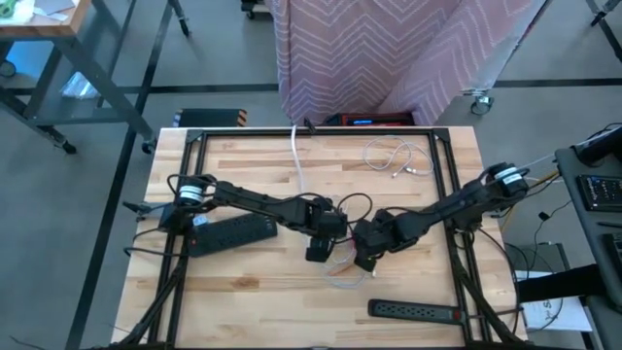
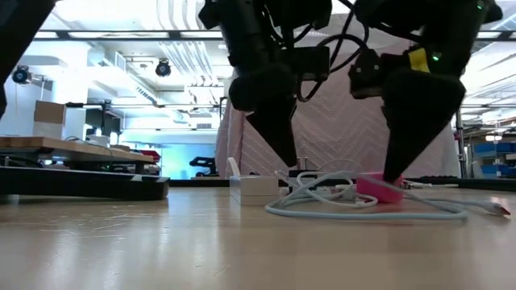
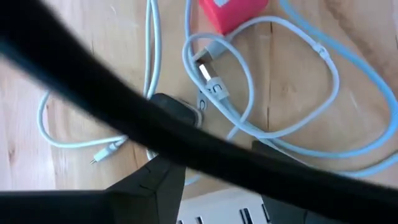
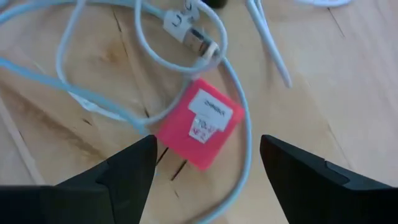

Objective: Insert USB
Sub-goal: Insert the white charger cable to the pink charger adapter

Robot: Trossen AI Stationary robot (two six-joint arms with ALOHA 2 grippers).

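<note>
A pink block (image 4: 199,121) lies flat on the wood among loops of a pale cable (image 4: 239,106). The cable's USB plug (image 4: 202,43) lies bare just beyond the block and shows again in the left wrist view (image 3: 208,71). My right gripper (image 4: 208,149) points steeply down, open, with one finger on each side of the block (image 2: 379,188). My left gripper (image 1: 321,248) hangs open close beside it, over a white slotted block (image 2: 254,189) that rests on the table. A black cord (image 3: 93,81) crosses the left wrist view and hides the fingertips.
One black power strip (image 1: 228,231) lies under the left arm and another (image 1: 413,311) near the front right edge. A coiled white cable (image 1: 394,157) and a white lead (image 1: 299,156) lie at the far side. A black frame (image 1: 311,131) borders the table.
</note>
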